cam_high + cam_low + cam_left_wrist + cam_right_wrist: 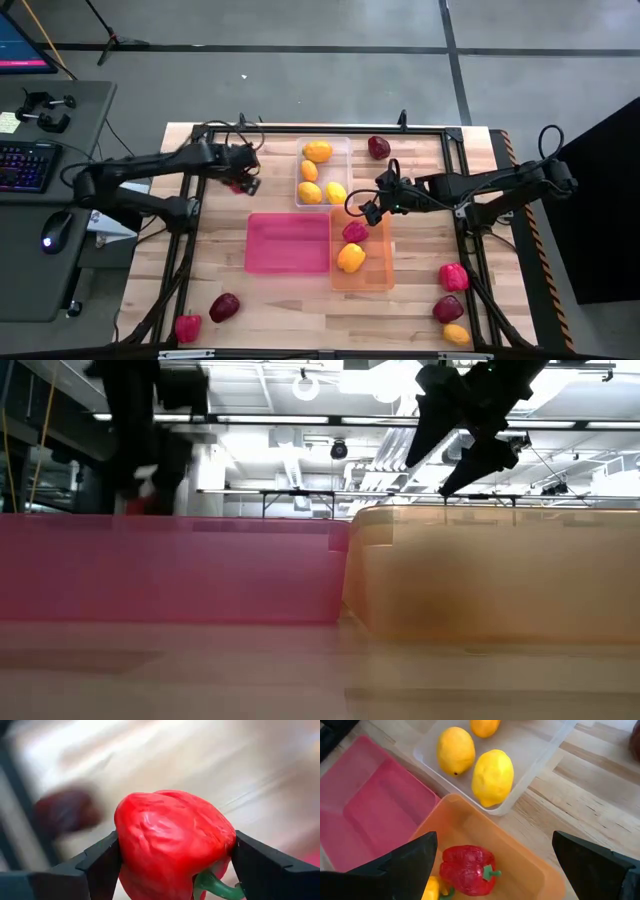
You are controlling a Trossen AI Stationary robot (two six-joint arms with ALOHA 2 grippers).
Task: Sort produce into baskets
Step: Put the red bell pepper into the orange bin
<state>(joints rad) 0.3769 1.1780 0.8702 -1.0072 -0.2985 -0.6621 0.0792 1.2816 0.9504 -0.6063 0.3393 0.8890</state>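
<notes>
My left gripper is shut on a glossy red bell pepper, above the table just past the pink bin's far left corner. My right gripper is open and empty above the far end of the orange bin. That bin holds a red pepper and a yellow pepper. The clear bin holds several yellow citrus pieces. The pink bin holds nothing. My left gripper pinches the red pepper by two opposite sides of its body between its two fingers. The pepper's green stem sits near one finger. The pepper is lifted clear of the table.
A maroon piece lies at the far edge beside the clear bin. A red pepper and a maroon piece lie near left. A red pepper, a maroon piece and a yellow-orange piece lie near right.
</notes>
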